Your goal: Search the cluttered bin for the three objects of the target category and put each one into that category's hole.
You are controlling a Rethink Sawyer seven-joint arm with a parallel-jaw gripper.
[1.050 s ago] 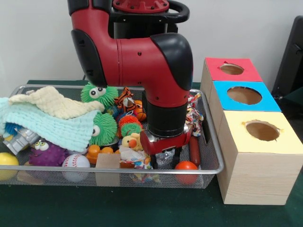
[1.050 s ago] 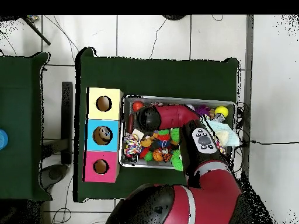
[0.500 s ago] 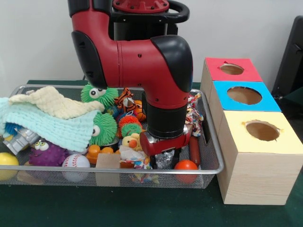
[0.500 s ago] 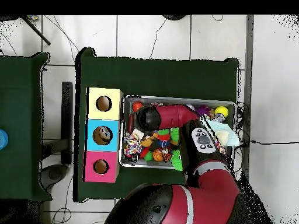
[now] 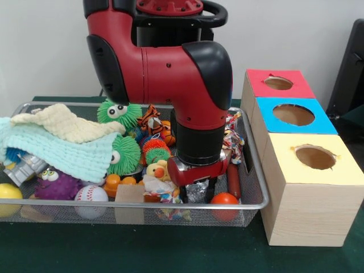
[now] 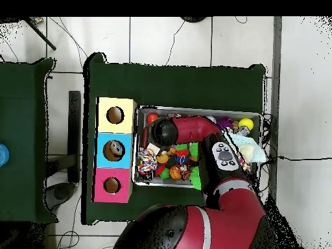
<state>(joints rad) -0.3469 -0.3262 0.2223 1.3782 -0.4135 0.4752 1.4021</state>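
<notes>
The wire bin [image 5: 250, 203] is packed with toys. Among them are green fuzzy monsters [image 5: 122, 154], a purple one [image 5: 56, 185], a baseball [image 5: 91, 195], an orange ball [image 5: 224, 199], a yellow ball [image 5: 8, 192], a duck [image 5: 156, 169], a tiger plush [image 5: 151, 119] and a rope toy [image 5: 233, 136]. My gripper [image 5: 197, 190] hangs low at the bin's front right, right at a crumpled silvery scrap. From overhead, the wrist [image 6: 163, 131] hides the gripper. Red [image 5: 256, 79], blue [image 5: 267, 106] and yellow [image 5: 284, 170] boxes, each with a hole, stand beside the bin.
Pale green and cream cloths [image 5: 57, 142] cover the bin's left half. A red sausage toy [image 5: 234, 181] lies by the right wall. Overhead, something brown shows in the blue box's hole [image 6: 114, 150]. The arm's bulk [image 5: 170, 74] looms over the bin's middle.
The arm's upper links have swung slightly. The gripper stays low at the same spot in the bin, and the toys have not moved.
</notes>
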